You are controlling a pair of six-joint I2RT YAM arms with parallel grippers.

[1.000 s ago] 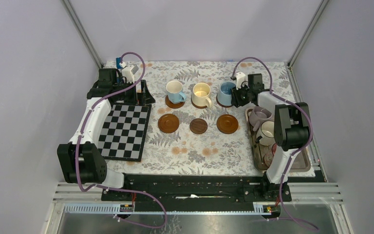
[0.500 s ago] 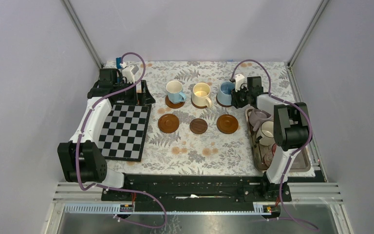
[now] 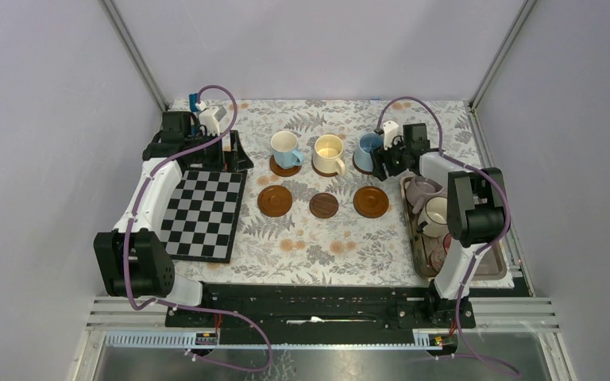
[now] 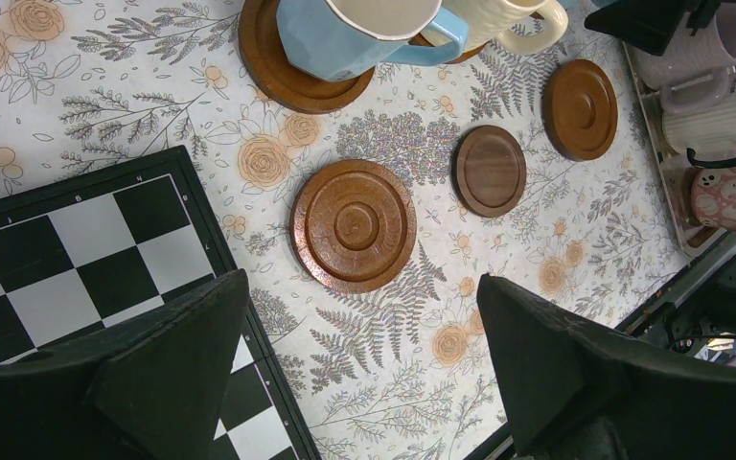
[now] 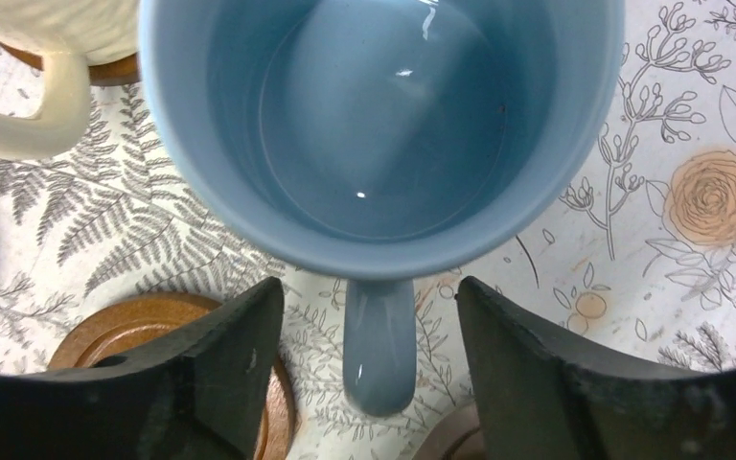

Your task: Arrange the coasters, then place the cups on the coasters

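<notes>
Blue cup (image 5: 380, 115) stands upright, handle pointing between the spread right jaws; left jaws gape.

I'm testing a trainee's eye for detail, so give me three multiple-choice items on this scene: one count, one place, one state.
1. How many coasters are bare?
A one; B six; C three.
2. The lilac cup sits:
A in the tray; B on a coaster; C between two coasters.
3. At the right-hand blue cup, the right tool is:
A shut on its rim; B open, astride its handle; C shut on its handle.

Answers:
1. C: the three front discs carry nothing.
2. A: it is inside the tray's rim.
3. B: the wrist view shows gaps on both sides of the handle.
</notes>
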